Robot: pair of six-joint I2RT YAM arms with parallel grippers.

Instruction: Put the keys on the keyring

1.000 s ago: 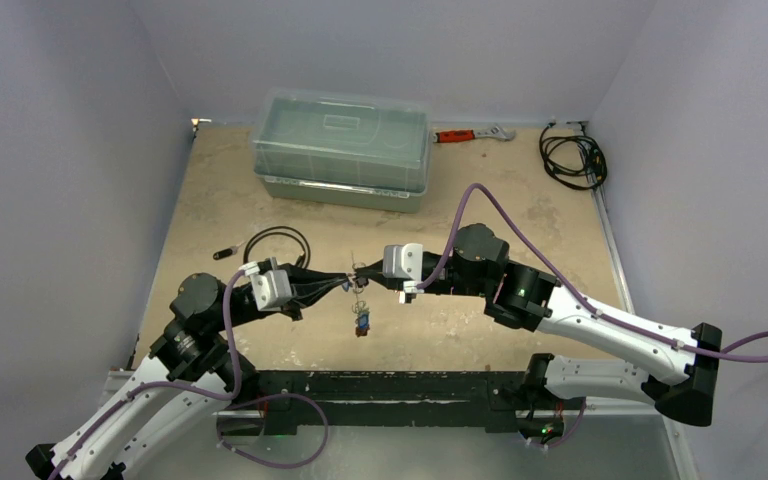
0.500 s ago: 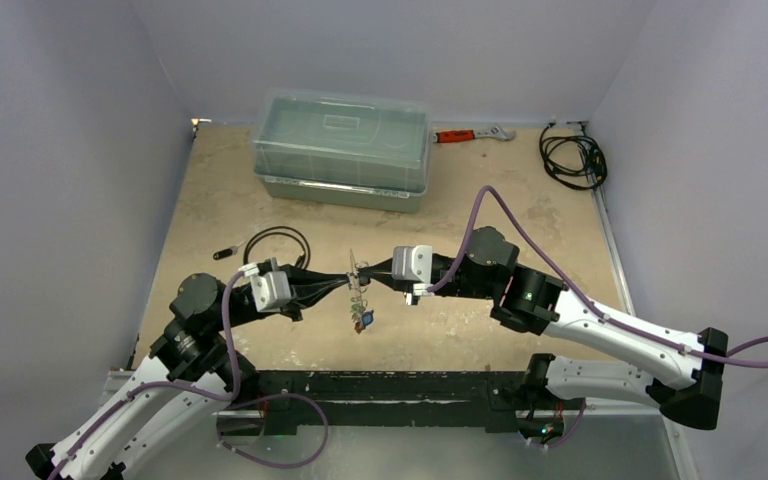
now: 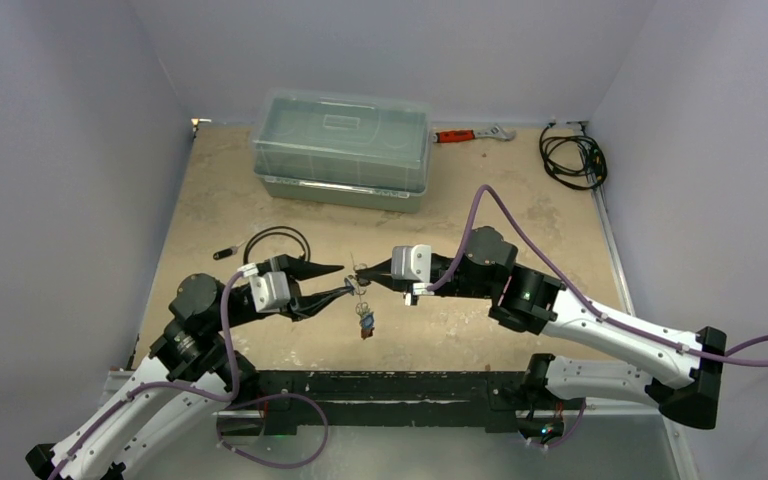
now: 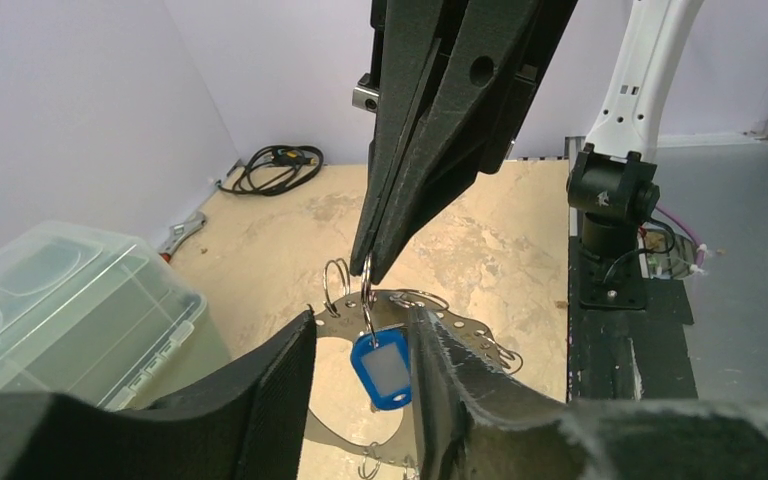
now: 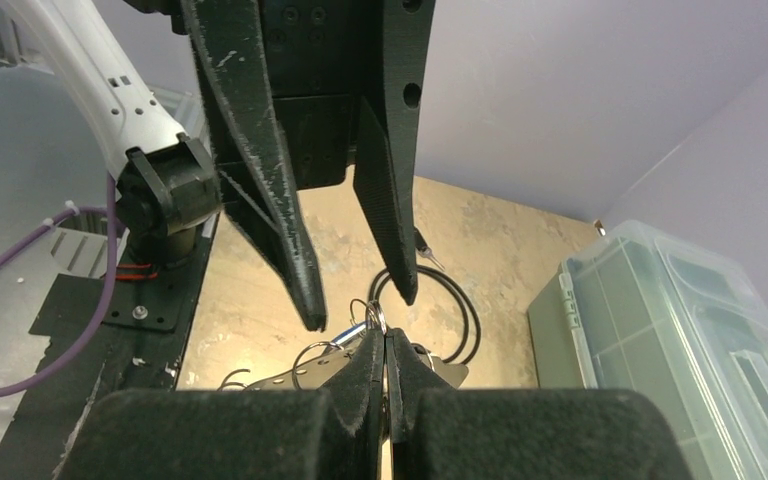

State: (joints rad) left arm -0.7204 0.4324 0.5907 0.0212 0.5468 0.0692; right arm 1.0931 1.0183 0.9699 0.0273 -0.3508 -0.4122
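Mid-frame, above the table (image 3: 520, 210): right hand (image 3: 360, 272) pinched shut on a loop at the keyring (image 4: 465, 330) rim, likely holding it aloft for access. Left hand (image 3: 345, 279) partly open, empty, straddling it. Blue-tagged key (image 4: 384, 368) dangles below, apparently threaded.

I can read no words, numbers or marks anywhere here. The blue key tag (image 4: 384, 368) hanging closest to me shows only a pale, plain face.
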